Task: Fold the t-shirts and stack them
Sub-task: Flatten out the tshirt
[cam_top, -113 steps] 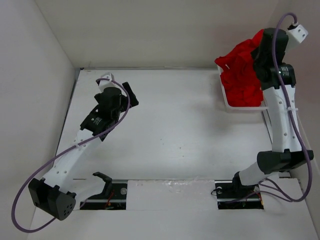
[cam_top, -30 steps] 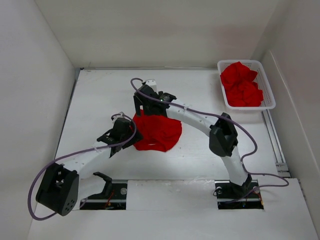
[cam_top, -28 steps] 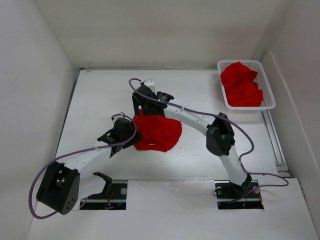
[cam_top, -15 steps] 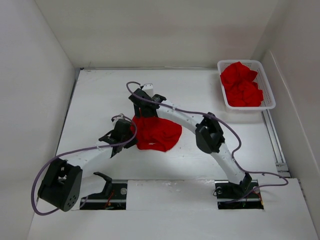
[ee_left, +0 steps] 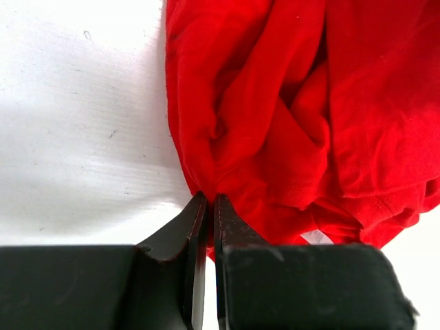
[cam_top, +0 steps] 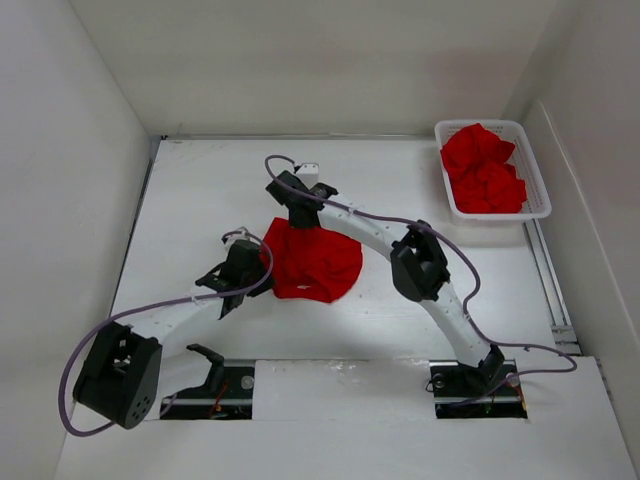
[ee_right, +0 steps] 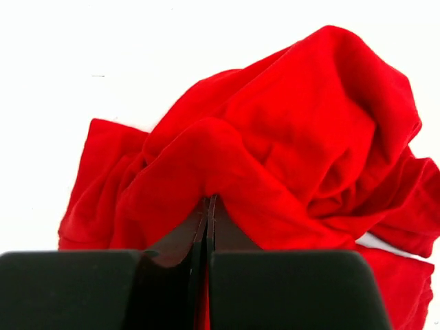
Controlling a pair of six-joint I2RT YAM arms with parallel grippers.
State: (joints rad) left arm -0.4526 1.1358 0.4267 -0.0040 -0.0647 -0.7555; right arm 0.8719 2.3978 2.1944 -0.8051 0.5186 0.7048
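Left of the basket [cam_top: 498, 215], the t-shirt [cam_top: 318, 265] looks soft and limp; left claw [ee_left: 206, 203] and right claw [ee_right: 208, 204] each pinch an edge fold, a sensible hold.

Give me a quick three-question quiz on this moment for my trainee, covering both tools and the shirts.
1. True or false: the left tool is shut on a fold of the crumpled t-shirt.
2. Where are the other t-shirts?
A. spread flat beside the crumpled one
B. in the white mesh basket
C. none are in view
3. How many tools pinch the crumpled t-shirt?

Key:
1. True.
2. B.
3. Two: the right tool is shut on it as well.
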